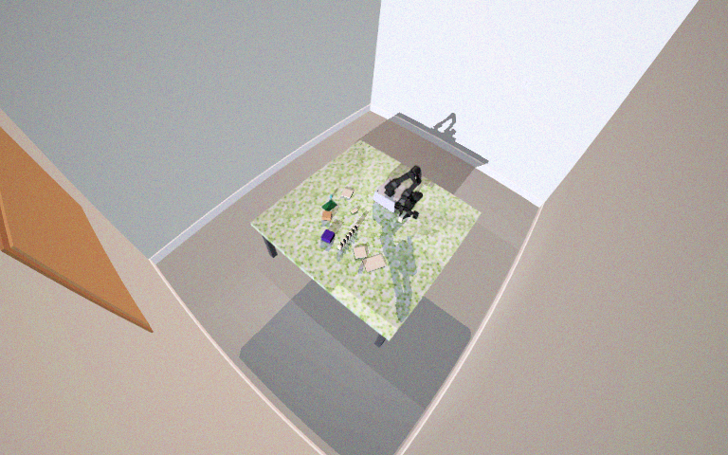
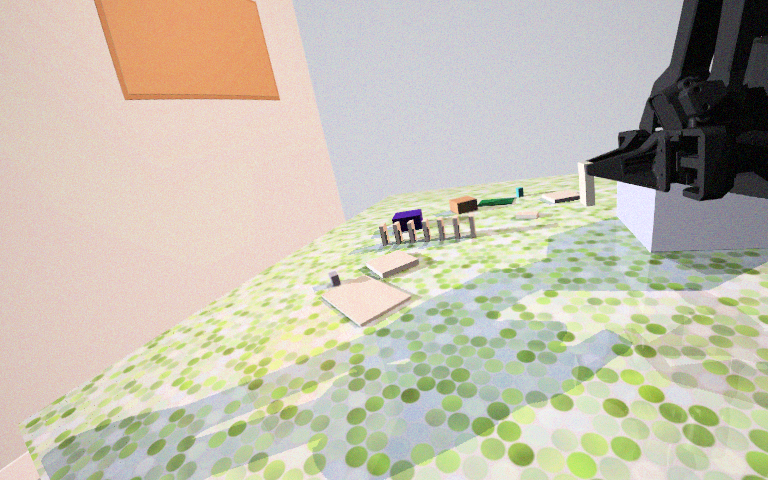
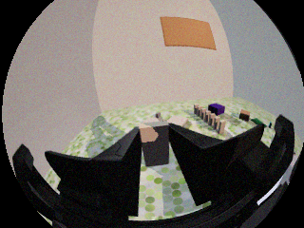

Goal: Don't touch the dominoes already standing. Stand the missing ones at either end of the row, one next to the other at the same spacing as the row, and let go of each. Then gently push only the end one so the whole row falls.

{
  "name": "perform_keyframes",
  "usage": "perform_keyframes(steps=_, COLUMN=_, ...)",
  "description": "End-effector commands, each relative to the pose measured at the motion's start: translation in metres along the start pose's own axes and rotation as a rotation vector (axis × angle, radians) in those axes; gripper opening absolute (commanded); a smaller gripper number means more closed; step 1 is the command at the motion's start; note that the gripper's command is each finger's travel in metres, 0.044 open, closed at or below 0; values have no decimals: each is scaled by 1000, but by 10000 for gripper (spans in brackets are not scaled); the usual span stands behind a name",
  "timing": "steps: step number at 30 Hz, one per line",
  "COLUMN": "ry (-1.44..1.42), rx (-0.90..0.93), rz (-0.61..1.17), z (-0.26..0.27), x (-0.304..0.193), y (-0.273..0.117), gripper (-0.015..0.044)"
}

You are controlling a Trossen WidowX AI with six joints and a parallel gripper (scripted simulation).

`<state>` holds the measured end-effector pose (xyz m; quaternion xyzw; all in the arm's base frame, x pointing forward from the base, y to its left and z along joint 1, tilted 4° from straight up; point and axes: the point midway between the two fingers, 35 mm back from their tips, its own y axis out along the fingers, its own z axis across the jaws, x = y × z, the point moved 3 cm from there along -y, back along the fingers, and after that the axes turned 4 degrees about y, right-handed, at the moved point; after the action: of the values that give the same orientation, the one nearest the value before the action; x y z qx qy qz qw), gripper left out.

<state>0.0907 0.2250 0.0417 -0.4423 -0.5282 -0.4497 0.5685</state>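
My claw (image 1: 409, 218) (image 2: 590, 168) (image 3: 154, 129) grasps cream domino (image 1: 401, 218) (image 2: 586, 183) (image 3: 156, 144), near upright, above tabletop (image 1: 445, 236) (image 2: 566, 350) (image 3: 90, 142). I should keep it vertical, swing slowly. Farther, domino row (image 1: 349, 236) (image 2: 426, 230) (image 3: 209, 119) stands apart: approach from end, match spacing, lower softly, open without brushing neighbour.

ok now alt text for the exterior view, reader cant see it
A black claw grips a pale domino, held upright at right. Left of it, seven dominoes stand in a row before a purple block; two flat pale slabs lie nearer.
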Motion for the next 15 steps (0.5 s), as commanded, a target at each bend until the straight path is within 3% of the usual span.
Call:
perform_keyframes(steps=1, ry=-9, rx=-3, rz=-1, z=-1, x=-1, y=0, gripper=107)
perform_keyframes(steps=15, ry=-11, rx=-12, rz=9, z=1, x=-34, y=3, gripper=107)
